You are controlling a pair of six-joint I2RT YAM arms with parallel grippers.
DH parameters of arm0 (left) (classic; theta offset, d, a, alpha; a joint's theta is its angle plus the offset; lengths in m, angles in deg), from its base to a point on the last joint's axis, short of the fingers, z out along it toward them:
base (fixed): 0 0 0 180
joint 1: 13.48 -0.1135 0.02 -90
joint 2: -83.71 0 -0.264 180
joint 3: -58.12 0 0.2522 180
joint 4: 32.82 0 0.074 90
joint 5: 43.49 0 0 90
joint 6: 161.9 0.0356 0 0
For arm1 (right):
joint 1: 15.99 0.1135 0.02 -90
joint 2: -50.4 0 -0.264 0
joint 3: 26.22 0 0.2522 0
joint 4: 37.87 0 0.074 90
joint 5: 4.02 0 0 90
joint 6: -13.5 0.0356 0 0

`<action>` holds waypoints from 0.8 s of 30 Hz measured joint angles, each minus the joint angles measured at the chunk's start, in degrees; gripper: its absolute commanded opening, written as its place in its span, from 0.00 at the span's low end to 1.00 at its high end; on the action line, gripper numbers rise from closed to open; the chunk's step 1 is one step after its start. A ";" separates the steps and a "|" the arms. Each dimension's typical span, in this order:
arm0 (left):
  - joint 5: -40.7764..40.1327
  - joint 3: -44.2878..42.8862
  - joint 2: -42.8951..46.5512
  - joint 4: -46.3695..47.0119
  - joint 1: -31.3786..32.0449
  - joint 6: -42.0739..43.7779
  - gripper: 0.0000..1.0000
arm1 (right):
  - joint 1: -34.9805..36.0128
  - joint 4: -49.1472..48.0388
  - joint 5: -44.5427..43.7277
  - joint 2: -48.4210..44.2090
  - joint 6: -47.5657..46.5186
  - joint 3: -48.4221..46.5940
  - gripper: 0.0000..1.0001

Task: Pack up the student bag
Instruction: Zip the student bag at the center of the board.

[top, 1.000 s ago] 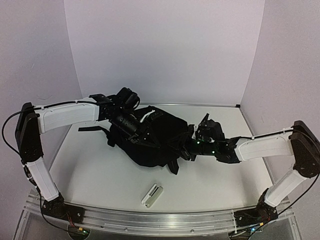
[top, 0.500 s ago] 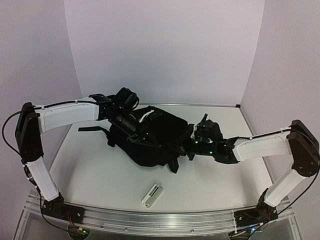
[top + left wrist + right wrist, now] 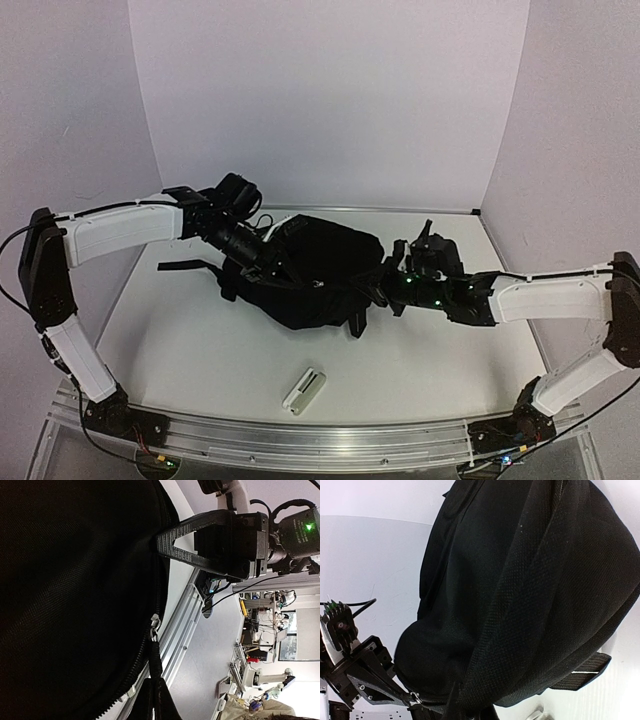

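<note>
The student bag (image 3: pixel 325 262), a big black fabric backpack, lies stretched out mid-table between both arms. My left gripper (image 3: pixel 295 278) is shut on the black zipper pull cord (image 3: pixel 156 655), just below the metal zipper slider (image 3: pixel 155 622). My right gripper (image 3: pixel 375 287) is shut on a fold of the bag's fabric at its right end, and it shows in the left wrist view as well (image 3: pixel 161 542). In the right wrist view the bag (image 3: pixel 520 580) fills the frame, the right gripper (image 3: pixel 469 707) pinches the fold at the bottom, and the left gripper (image 3: pixel 402 695) sits at lower left.
A small white oblong object (image 3: pixel 304 390) lies on the table in front of the bag, near the front rail (image 3: pixel 300 440). A black strap (image 3: pixel 185 265) trails from the bag's left side. White walls close in the table at the back and sides.
My right gripper has shut on the bag's fabric and drawn right. The left arm has pulled back and left with the zipper pull. The bag now lies flatter and more stretched.
</note>
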 measured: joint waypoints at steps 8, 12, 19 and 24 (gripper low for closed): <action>-1.75 0.04 2.24 -0.31 -0.66 1.78 0.00 | -0.46 0.91 0.33 -1.73 -1.73 -0.18 0.00; -2.17 0.13 2.25 -0.27 -1.72 2.45 0.00 | -0.80 0.72 0.83 -1.73 -2.11 -0.18 0.00; -0.14 0.43 2.31 0.91 -2.46 3.47 0.00 | -1.85 0.71 1.92 -2.67 -3.07 -0.08 0.00; 2.89 0.80 2.31 1.91 -2.46 3.46 0.00 | -2.67 2.33 4.40 -2.85 -7.86 -1.02 0.13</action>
